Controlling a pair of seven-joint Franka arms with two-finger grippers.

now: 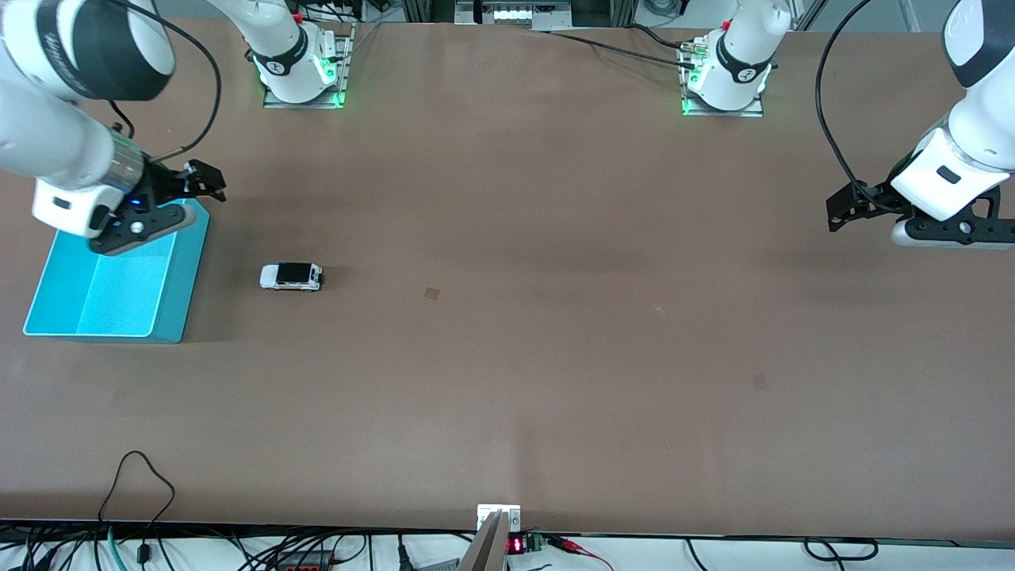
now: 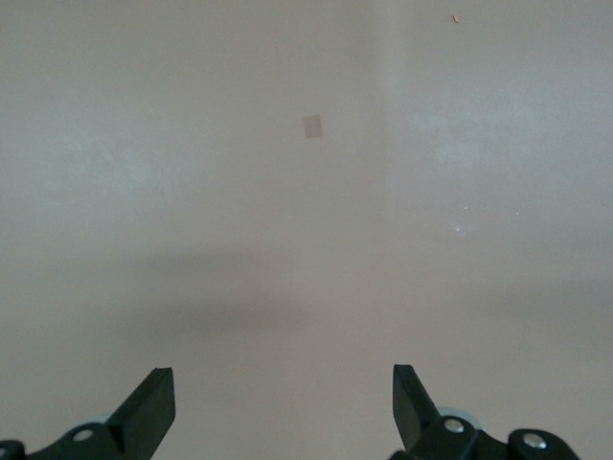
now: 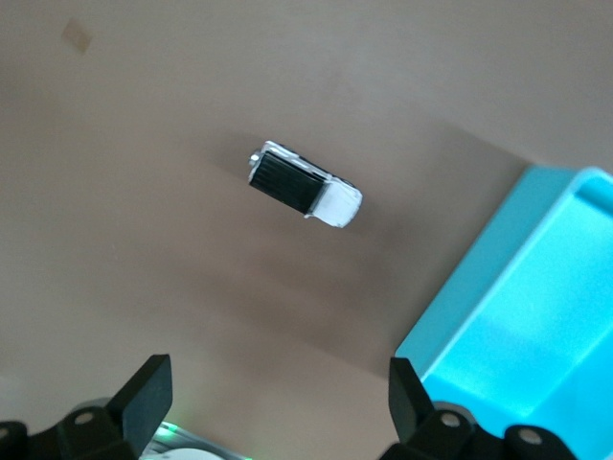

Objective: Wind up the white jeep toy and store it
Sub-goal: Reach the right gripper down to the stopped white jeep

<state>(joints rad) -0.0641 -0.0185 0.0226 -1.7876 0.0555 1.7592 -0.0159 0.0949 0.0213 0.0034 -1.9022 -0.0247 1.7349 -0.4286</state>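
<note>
white jeep toy (image 1: 291,276) on bench, at cyan bin's (image 1: 47,262) 3 o'clock | light, rigid, slick; I'd pinch its sides | right gripper (image 3: 278,398) over bin, jaws released | left gripper (image 2: 284,402) waits, jaws released

A broad brown table (image 1: 555,238) fills the scene under even light; black cables (image 1: 143,507) trail over its edge nearest the front camera.

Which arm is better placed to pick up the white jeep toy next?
Right. The right gripper, open, hangs over the cyan bin, beside the white jeep toy. The left gripper waits at the table's other end.
</note>
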